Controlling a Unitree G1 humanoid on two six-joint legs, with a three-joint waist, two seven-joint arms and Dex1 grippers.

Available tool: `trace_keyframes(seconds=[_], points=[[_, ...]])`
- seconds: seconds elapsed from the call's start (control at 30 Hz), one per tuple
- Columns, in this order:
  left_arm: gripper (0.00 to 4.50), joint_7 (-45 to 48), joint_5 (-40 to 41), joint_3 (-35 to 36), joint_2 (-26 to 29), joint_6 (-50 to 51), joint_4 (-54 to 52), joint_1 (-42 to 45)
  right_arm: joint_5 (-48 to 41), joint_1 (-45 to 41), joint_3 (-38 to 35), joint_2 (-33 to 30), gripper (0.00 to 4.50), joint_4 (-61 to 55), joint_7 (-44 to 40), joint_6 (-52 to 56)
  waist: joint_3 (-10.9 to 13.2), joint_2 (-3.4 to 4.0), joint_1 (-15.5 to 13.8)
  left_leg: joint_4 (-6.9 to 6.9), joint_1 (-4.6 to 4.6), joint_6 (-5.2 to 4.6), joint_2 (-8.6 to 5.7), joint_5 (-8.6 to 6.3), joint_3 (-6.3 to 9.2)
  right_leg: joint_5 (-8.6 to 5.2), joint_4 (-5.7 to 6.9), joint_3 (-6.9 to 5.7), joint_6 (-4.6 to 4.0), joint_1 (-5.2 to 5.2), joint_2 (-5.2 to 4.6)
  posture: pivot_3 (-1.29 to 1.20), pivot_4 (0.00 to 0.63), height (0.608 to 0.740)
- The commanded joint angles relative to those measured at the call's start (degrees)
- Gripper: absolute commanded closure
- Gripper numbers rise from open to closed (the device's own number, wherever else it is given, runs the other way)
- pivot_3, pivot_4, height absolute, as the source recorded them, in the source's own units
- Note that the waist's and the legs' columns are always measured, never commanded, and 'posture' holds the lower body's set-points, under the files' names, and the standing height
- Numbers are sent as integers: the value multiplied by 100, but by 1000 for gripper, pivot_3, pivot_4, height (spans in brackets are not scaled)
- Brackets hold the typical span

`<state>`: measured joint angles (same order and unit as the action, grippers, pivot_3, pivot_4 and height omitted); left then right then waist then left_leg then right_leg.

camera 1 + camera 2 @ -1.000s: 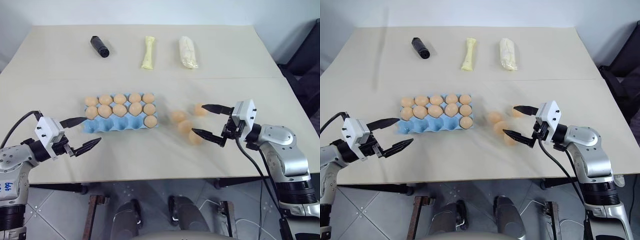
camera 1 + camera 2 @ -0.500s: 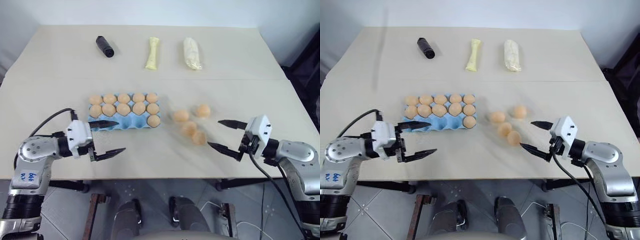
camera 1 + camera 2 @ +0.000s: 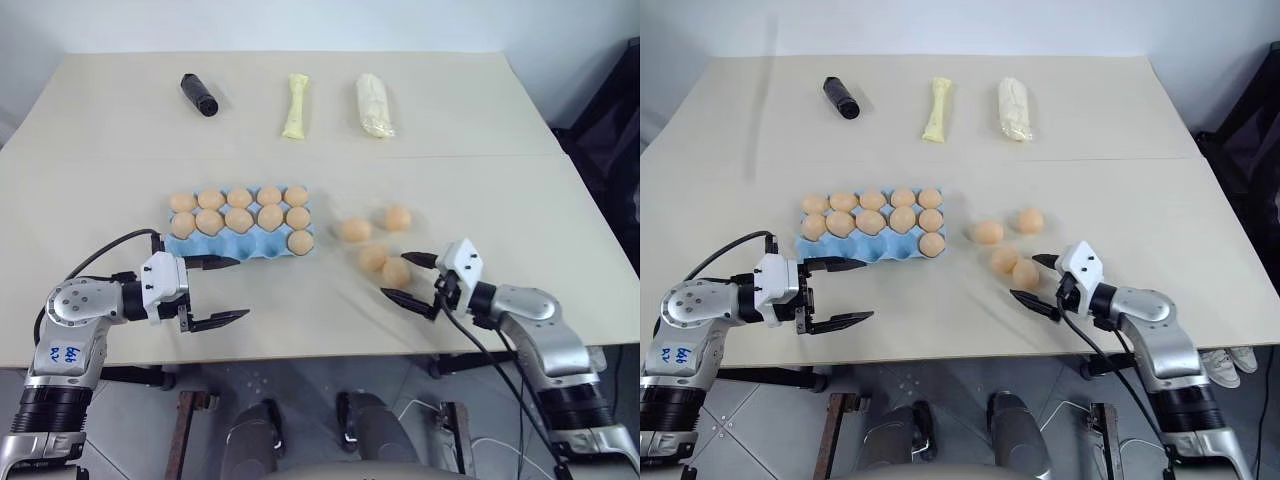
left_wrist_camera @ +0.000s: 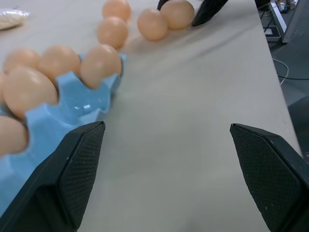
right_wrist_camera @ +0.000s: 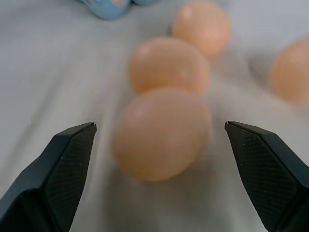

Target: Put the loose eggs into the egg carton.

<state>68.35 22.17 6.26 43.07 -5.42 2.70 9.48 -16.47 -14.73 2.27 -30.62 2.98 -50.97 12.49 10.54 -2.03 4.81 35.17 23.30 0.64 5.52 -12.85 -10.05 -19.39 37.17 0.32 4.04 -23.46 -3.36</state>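
On the beige counter, the left gripper hovers at the near edge, its 2 black fingers spread wide and empty, one fingertip overlapping the front edge of the light blue moulded egg carton. The carton sits left of centre and holds 11 tan eggs: 5 in the far row, 5 in the middle row and 1 at the right end of the near row. The 4 remaining near cups appear empty, though the leftmost is partly hidden behind the gripper's finger. In the left wrist view the carton is cut off at the frame edge.

At the far side of the counter lie a black cylinder, a pale yellow wrapped stick and a whitish packet; what the last 2 contain cannot be made out.

Right of the carton, 4 loose light orange-tan eggs rest in a small cluster. The right gripper is low over the counter, jaws wide apart and holding nothing, with the nearest egg just ahead between its fingers. Whether either finger touches that egg cannot be told.
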Motion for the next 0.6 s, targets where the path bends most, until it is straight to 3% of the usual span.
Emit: trace_keyframes(seconds=[0.03, 0.2, 0.43, 0.6], points=[[0, -78, 67, 198, 89, 14, -263, -51, -43, -40, -98, -3, 610, -36, -56, -169, 0, 0, -8, 0, 0, 1, 0, 0, 0, 0, 2, 0, 0, 0, -1, 0, 150, 740], [0, -248, 124, 490, 127, 81, -279, -232, -301, 231, -305, -243, 2229, -457, -349, -93, 0, 0, -18, -1, 0, 0, -1, 0, 2, 0, 0, -2, -1, 2, -2, 0, 150, 740], [0, -814, 389, 1208, -39, 340, -398, -746, -837, 252, -365, -701, 2229, -1446, -878, 233, 0, 0, 32, 0, -3, -1, 1, -1, 1, 0, 10, 2, 0, 1, 0, 0, 150, 740], [0, -1045, 304, 1476, -167, 168, -290, -1072, -912, -686, 115, -167, 2229, -1511, -689, 574, 0, 0, 49, 1, -15, 30, 5, 3, 8, 2, 28, -3, -16, -1, 2, 0, 150, 740]])
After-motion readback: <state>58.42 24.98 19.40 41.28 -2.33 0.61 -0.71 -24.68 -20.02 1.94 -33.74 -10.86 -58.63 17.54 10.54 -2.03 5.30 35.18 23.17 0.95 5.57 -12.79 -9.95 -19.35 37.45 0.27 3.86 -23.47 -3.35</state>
